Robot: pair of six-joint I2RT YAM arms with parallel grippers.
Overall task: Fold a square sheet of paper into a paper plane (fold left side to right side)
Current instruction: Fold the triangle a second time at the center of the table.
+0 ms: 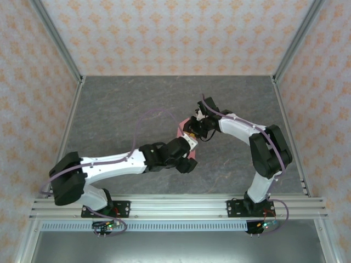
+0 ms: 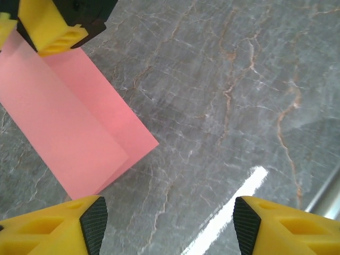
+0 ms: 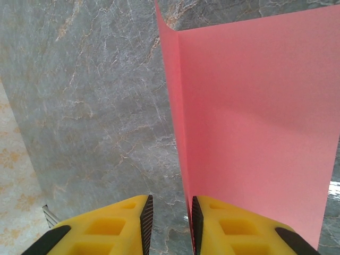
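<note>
two wrist views: left claw [image 2: 170, 220] wide apart, empty; right claw [image 3: 170, 223] barely apart astride folded square sheet of paper [image 3: 255, 117]

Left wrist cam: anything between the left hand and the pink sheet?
Nothing. In the left wrist view, a bare strip of grey table lies between the left hand and the square sheet of paper.

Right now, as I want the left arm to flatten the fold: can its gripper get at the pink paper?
Probably yes. The left gripper hangs open just short of the pink paper, with only bare table between. The right gripper sits at the far end, off that path.
</note>
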